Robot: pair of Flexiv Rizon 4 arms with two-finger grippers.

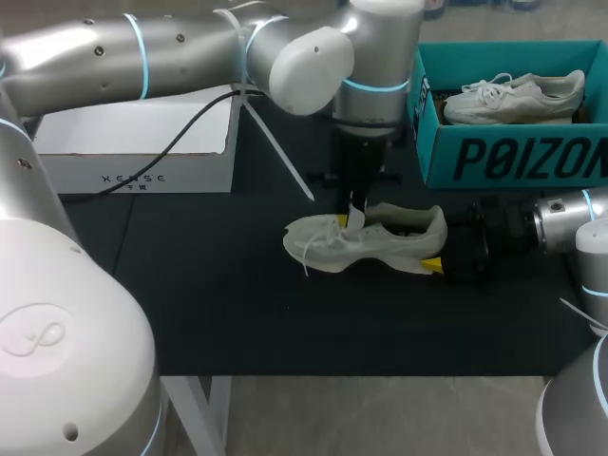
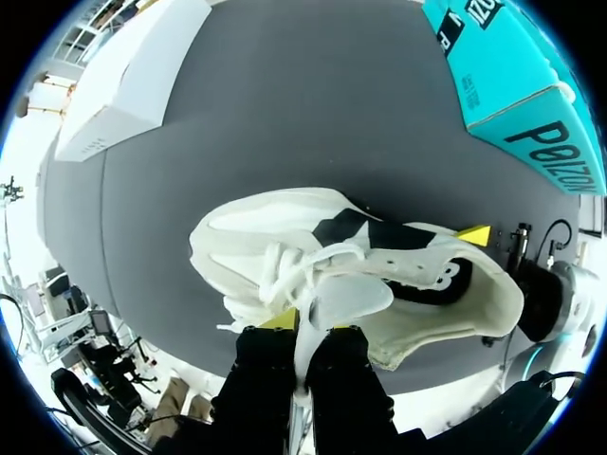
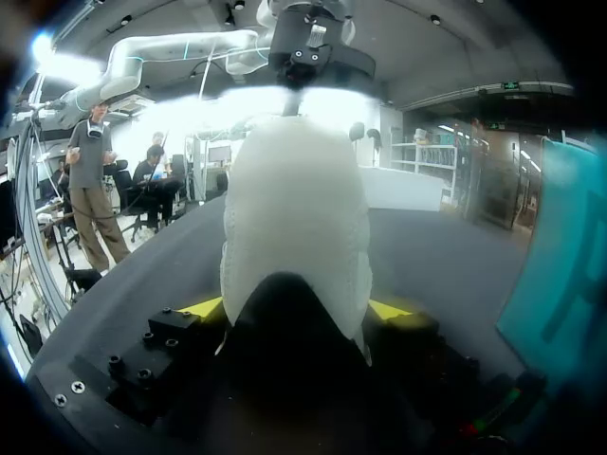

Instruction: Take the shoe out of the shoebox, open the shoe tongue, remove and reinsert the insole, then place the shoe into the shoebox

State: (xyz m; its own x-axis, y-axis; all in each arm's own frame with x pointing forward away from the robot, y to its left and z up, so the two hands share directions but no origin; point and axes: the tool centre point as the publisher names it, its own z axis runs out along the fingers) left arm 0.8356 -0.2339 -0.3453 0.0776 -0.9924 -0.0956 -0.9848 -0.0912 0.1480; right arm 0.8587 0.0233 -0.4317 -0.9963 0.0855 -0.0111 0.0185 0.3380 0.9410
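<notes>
One white shoe (image 1: 366, 242) out on the black table (image 1: 218, 285), mid-scene, toe left, heel right. At the heel, right gripper (image 3: 296, 308) clamped from both sides, yellow tips against it. Over the middle, left gripper (image 2: 305, 322) pinched shut on the lifted tongue (image 2: 346, 296). Far right, teal shoebox (image 1: 513, 157) with a second shoe (image 1: 518, 97) inside; far left, a white box (image 1: 142, 157).
</notes>
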